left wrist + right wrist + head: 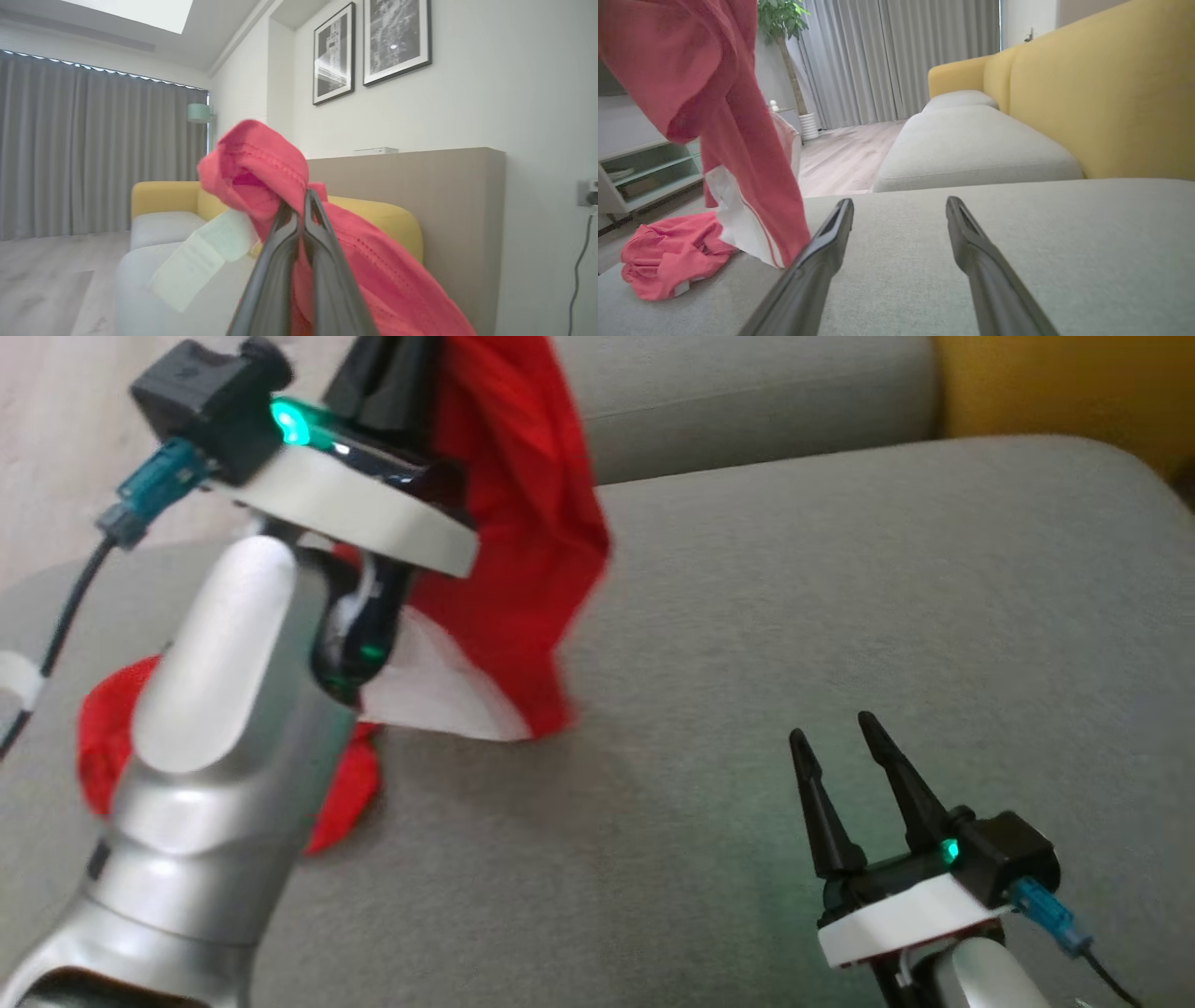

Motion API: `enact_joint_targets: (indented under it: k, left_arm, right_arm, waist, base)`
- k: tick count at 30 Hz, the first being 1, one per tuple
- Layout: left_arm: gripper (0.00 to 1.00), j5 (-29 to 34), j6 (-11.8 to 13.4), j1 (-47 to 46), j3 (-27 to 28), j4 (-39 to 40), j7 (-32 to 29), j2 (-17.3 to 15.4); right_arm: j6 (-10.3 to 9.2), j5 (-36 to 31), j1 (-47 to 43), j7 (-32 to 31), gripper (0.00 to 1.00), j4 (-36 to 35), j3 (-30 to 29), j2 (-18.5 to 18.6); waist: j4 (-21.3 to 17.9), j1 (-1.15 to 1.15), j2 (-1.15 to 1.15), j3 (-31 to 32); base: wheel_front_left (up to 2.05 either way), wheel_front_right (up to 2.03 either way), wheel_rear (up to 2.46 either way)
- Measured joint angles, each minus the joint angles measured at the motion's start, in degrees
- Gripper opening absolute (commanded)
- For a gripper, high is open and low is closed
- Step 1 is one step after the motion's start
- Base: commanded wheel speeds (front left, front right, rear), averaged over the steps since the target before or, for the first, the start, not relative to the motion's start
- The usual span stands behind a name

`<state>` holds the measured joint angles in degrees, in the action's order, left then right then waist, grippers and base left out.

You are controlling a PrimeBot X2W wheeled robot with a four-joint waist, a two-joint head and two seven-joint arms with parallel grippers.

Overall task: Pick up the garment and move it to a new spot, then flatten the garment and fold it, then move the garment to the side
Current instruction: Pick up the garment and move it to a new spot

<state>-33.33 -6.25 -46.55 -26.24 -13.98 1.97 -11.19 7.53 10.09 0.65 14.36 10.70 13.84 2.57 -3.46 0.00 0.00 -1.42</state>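
Observation:
The garment is red with a white panel. Its upper part hangs in the air from my left gripper, which is raised at the upper left and shut on the cloth. In the left wrist view the closed fingers pinch a fold of the garment, and a white label dangles below. Another red garment lies bunched on the grey cushion, partly hidden behind my left forearm. My right gripper rests low over the cushion at the lower right, open with nothing between its fingers, right of the hanging cloth.
The grey sofa seat stretches wide to the right of the garment. A yellow backrest runs along the far side. Beyond the cushion's left edge are a wood floor, a low shelf unit and a potted plant.

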Motion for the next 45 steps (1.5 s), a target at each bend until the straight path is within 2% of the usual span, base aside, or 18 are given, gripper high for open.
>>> enact_joint_targets:
  k: [8, 14, 15, 16, 17, 23, 28, 36, 41, 42, 45]
  left_arm:
    - [0.0, 0.3, 2.5, -0.1, -3.6, 3.2, -2.9, 3.7]
    - [0.0, 1.1, 3.3, -2.2, -5.3, -2.8, -3.5, 5.9]
    - [0.08, 1.3, 3.2, -3.2, -5.4, -4.7, -3.5, 6.1]
    - [0.45, 1.6, 2.9, -4.3, -5.7, -6.7, -3.4, 6.2]
    - [1.0, 1.6, 2.7, -5.5, -5.8, -8.8, -3.1, 6.3]
    - [1.0, 2.7, 1.5, -11.2, -6.7, -21.7, -0.6, 6.7]
    - [1.0, 2.6, 0.3, -12.2, -7.6, -27.6, 2.2, 7.7]
    - [1.0, 2.1, -0.7, -13.5, -9.9, -30.4, 6.5, 7.6]
    - [1.0, 3.6, -0.8, -11.2, -11.5, -29.9, 10.2, 4.9]
    - [1.0, 3.6, -0.8, -11.2, -11.5, -29.9, 10.2, 4.9]
    - [1.0, 3.0, 0.5, -5.8, -10.8, -28.0, 11.3, 3.2]
  right_arm:
    - [0.0, 2.4, 1.1, 0.0, 1.0, -0.7, -0.8, 0.0]
    - [0.0, 4.6, 3.6, 0.0, 1.0, -2.7, 2.7, 0.1]
    - [0.0, 5.1, 3.8, 0.0, 1.0, -3.0, 3.3, 0.1]
    - [0.0, 5.6, 4.0, 0.0, 1.0, -3.3, 3.9, 0.1]
    - [0.0, 6.0, 4.2, 0.0, 1.0, -3.5, 4.6, 0.1]
    - [0.0, 7.6, 5.1, 0.0, 1.0, -4.8, 6.6, 0.1]
    - [0.0, 7.7, 5.2, 0.0, 1.0, -4.9, 5.7, 0.1]
    - [0.0, 6.7, 5.7, 0.0, 1.0, -4.6, 3.0, 0.1]
    - [0.0, 4.6, 5.6, 0.0, 1.0, -4.0, -1.1, 0.1]
    - [0.0, 4.6, 5.6, 0.0, 1.0, -4.0, -1.1, 0.1]
    - [0.0, 3.4, 5.2, 0.0, 1.0, -3.7, -3.3, 0.0]
  waist:
    - [-7.7, 0.0, 0.0, -0.9]
    - [-14.6, 0.01, 0.0, -3.5]
    - [-15.8, 0.01, 0.0, -4.2]
    - [-16.9, 0.01, 0.0, -4.8]
    - [-18.0, 0.01, 0.0, -5.5]
    - [-23.2, 0.02, 0.0, -9.9]
    - [-24.3, 0.03, 0.0, -12.3]
    - [-19.4, 0.01, 0.0, -11.1]
    - [-13.5, 0.0, 0.0, -9.2]
    - [-13.5, 0.0, 0.0, -9.2]
    - [-10.2, 0.0, 0.0, -7.9]
  base:
    - [0.0, 0.0, 0.0]
    - [0.0, 0.0, 0.0]
    - [0.0, 0.0, 0.0]
    - [0.0, 0.0, 0.0]
    - [0.0, 0.0, 0.0]
    - [0.0, 0.0, 0.0]
    - [0.0, 0.0, 0.0]
    - [0.0, 0.0, 0.0]
    - [0.0, 0.0, 0.0]
    - [0.0, 0.0, 0.0]
    - [0.0, 0.0, 0.0]
